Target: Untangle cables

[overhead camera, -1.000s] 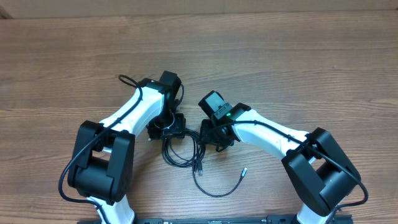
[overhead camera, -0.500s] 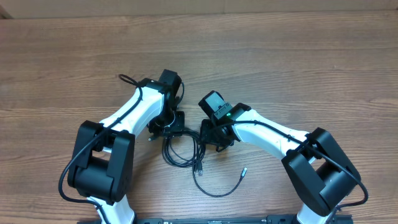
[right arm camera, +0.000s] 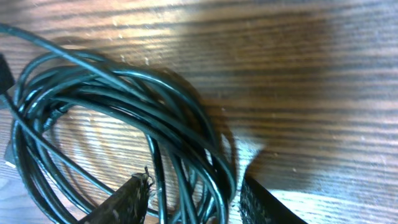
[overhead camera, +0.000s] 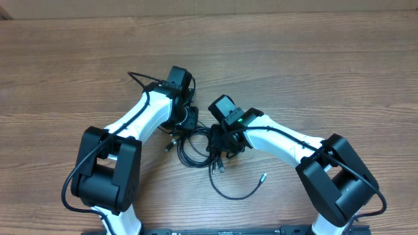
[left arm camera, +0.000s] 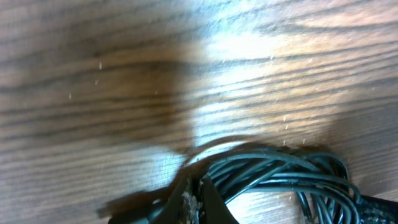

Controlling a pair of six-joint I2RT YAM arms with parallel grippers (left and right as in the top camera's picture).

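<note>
**Left gripper (left arm camera: 194, 200) pinched shut, right gripper (right arm camera: 196, 194) apart – cables (overhead camera: 194, 147) bunched in between**

So the cables sit as 1 messy coil on the table (overhead camera: 294, 59), right in the gap between the 2 arms and near the middle of the tabletop. One strand runs out of the coil toward the front in a wide curve and ends in a small plug tip (overhead camera: 264, 175) lying on the wood by itself.

In the left wrist view, the left gripper has its fingers pressed together with no gap, and they're clamped on the edge of the coil – the strands fan out to the right from where the tips meet.

The right gripper is different: its fingers stand clearly apart, 1 on either side of several strands at the coil's edge. The strands pass through the gap, but I can't see them being squeezed. The nearest strand runs just beside 1 finger, and I can't tell if it actually touches.
</note>
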